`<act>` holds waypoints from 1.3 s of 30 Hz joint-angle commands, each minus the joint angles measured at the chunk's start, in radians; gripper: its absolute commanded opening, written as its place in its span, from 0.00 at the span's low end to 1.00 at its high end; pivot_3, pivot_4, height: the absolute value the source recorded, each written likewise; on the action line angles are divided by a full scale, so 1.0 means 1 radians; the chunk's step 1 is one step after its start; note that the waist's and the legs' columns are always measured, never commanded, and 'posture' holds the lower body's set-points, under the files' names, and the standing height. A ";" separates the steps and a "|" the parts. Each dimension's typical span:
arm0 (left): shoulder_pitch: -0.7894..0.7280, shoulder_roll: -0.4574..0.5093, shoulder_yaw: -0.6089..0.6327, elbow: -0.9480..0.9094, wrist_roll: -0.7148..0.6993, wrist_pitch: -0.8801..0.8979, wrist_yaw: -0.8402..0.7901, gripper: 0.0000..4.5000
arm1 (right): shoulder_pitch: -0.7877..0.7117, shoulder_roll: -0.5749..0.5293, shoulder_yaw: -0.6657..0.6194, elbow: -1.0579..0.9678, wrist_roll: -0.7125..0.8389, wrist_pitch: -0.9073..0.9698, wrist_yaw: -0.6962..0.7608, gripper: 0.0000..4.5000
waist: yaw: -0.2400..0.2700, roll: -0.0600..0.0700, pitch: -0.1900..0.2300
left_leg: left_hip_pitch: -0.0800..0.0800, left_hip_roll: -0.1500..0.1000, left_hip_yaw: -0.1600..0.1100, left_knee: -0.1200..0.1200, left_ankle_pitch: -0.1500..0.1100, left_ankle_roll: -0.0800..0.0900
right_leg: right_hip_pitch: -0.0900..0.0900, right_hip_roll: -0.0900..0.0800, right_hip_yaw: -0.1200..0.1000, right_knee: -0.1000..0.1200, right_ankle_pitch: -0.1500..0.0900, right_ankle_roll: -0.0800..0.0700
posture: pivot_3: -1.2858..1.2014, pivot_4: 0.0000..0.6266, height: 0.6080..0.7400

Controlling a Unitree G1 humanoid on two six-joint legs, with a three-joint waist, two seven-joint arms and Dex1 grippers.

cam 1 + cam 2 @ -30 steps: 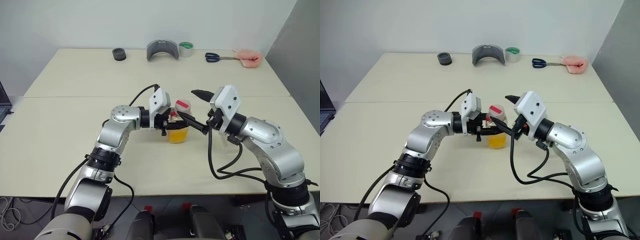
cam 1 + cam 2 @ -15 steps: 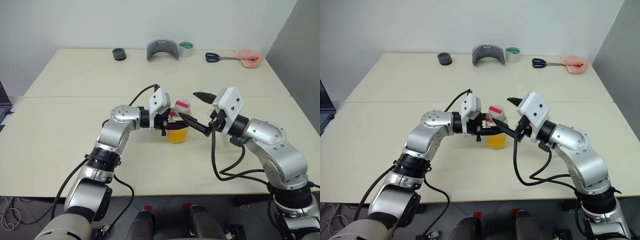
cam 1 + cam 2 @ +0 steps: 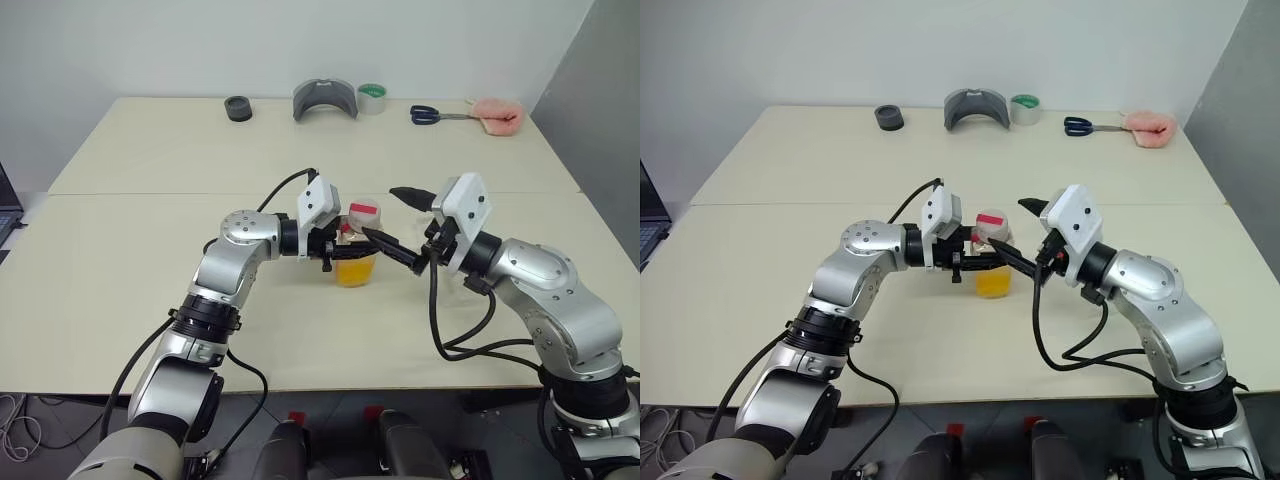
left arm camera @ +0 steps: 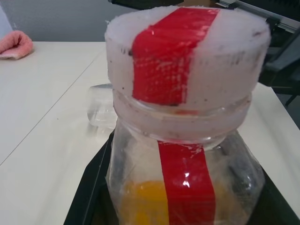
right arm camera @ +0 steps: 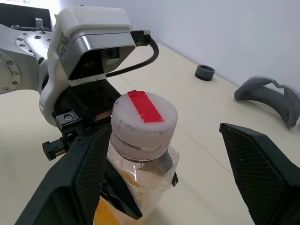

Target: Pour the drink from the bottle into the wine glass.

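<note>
We see the bottle (image 5: 143,154) upright near the middle of the surface (image 3: 150,290), its whitish cap (image 5: 144,116) on and orange drink (image 3: 356,270) filling its lower part. Our left hand (image 3: 338,245) is clamped shut on the bottle. Our right hand (image 3: 400,225) stands with its fingers spread wide at the cap, one finger (image 5: 77,176) beside the bottle.

A cream table (image 3: 150,160) is carrying five items along its far edge. From the robot's left: a black ring (image 3: 238,108), a grey curved part (image 3: 325,99), a green-cored tape roll (image 3: 372,97) touching or just beside it, blue-handled scissors (image 3: 432,115), and a pink cloth (image 3: 497,115) lying at the blade tips.
</note>
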 commanded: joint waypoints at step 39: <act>-0.007 0.005 0.021 -0.041 -0.022 -0.012 -0.003 0.40 | -0.073 -0.004 0.025 -0.031 0.026 -0.018 0.031 0.87 | 0.000 0.000 0.000 | 0.000 0.000 0.000 0.000 0.000 0.000 | 0.000 0.000 0.000 0.000 0.000 0.000 | 0.52 0.24 1.00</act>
